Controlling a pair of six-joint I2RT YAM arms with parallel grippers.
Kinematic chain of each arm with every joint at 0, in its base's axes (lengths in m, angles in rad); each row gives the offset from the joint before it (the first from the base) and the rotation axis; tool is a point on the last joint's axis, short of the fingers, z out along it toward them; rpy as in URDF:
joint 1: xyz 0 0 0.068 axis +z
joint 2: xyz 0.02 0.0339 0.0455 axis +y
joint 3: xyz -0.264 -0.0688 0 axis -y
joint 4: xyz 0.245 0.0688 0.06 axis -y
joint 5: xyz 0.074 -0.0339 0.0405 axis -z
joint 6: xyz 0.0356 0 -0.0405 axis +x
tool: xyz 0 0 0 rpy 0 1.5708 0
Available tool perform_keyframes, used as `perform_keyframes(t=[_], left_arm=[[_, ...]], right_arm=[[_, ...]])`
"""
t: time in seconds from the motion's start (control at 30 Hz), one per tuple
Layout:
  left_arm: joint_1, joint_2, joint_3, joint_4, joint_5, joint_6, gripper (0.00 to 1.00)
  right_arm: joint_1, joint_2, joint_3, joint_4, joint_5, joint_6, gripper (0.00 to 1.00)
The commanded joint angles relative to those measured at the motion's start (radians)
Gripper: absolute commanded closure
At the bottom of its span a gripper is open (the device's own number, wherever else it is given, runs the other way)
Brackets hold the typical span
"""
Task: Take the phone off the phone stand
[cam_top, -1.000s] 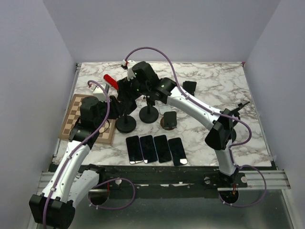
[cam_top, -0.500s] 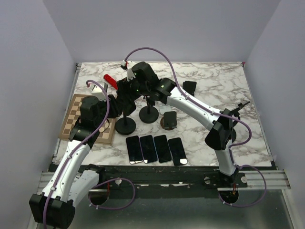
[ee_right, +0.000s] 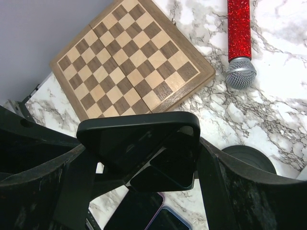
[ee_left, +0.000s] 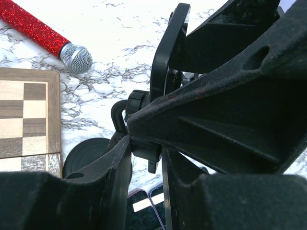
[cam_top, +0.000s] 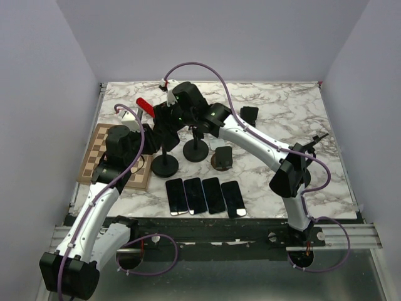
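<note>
Between the jaws of the right gripper [ee_right: 142, 152] the phone [ee_right: 139, 134] is pinched; between the left gripper [ee_left: 146, 155] jaws the phone stand [ee_left: 138, 109] is squeezed.

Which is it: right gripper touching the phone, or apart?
Touching. Right wrist view: the right gripper pinches the phone by both side edges, no gap visible.

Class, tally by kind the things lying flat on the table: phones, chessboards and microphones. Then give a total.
Phones lying flat: 4
Chessboard: 1
Microphone: 1
Total: 6
</note>
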Motion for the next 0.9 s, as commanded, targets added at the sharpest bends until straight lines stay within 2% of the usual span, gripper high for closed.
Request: perform_keyframes(t=[0.0,0.1,0.2,0.4,0.47,0.5,0.53,0.67,0.87], left_arm=[[0.005,0.012,-0.012,0.047,0.049,-0.011,0.69],[0.005,0.026,-0.006,0.054,0.056,-0.014,0.78],[0.005,0.043,0.002,0.045,0.044,-0.016,0.99],[0.007,0.037,-0.024,0.039,0.063,0.006,1.00],[0.009,0.030,-0.043,0.055,0.100,0.015,1.00],[0.013,0.032,-0.050,0.060,0.130,0.020,1.00],[0.019,0.032,-0.058,0.065,0.160,0.026,1.00],[0.036,0.035,-0.077,0.073,0.205,0.046,1.00],[0.053,0.063,-0.068,0.061,0.219,0.086,1.00]], right_arm=[[0.014,-0.006,-0.016,0.071,0.036,0.039,0.99],[0.027,-0.018,-0.027,0.073,0.085,0.018,0.99],[0.033,-0.035,-0.055,0.093,0.152,0.002,0.99],[0.031,-0.119,-0.205,0.231,0.232,-0.073,0.99],[0.027,-0.175,-0.290,0.314,0.122,-0.157,0.99],[0.027,-0.220,-0.408,0.459,0.099,-0.185,0.99],[0.017,-0.250,-0.458,0.530,0.060,-0.198,0.99],[-0.072,-0.203,-0.395,0.492,-0.142,-0.184,0.99],[-0.116,-0.123,-0.297,0.423,-0.387,-0.169,0.99]])
